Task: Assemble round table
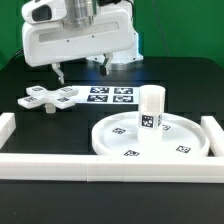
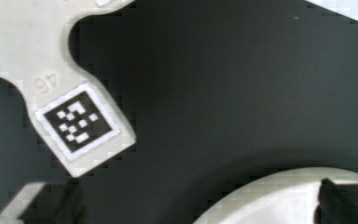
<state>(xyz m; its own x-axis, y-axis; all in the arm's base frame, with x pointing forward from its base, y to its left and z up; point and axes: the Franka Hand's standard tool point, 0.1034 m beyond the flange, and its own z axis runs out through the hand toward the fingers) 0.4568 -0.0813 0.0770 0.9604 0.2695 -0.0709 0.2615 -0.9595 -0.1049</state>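
- Three white plastic parts make up the round table: the large rimmed disc (image 1: 120,138), the short post (image 1: 151,108) and the cross-shaped piece (image 1: 52,97).
- The disc lies flat on the black worktop (image 1: 40,130), in the corner where the front edge meets the edge on the exterior view's right, inside the border bars (image 1: 100,166).
- The post stands upright at about the disc's middle, touching it. Whether it is fixed in or only set there, I cannot tell.
- The cross-shaped piece stands raised on a short stem toward the edge on the exterior view's left, just beside the marker board (image 1: 110,95) and well apart from the disc.
- The hand (image 1: 81,68) hangs above the worktop toward the far edge, over the cross-shaped piece's inner end. Its fingers are spread wide, with nothing between them.
- The wrist view looks down on one arm of the cross-shaped piece and its tag (image 2: 78,120).
- Handling, as a judgement: the parts look stiff, light and smooth — likely slippery under the pads.
- The cross-shaped piece is thin and low, so it may skid or tip rather than lift.
- Best hold, I judge, is across the width of one arm, pads on its two side edges and close to the centre — not out at the tip.
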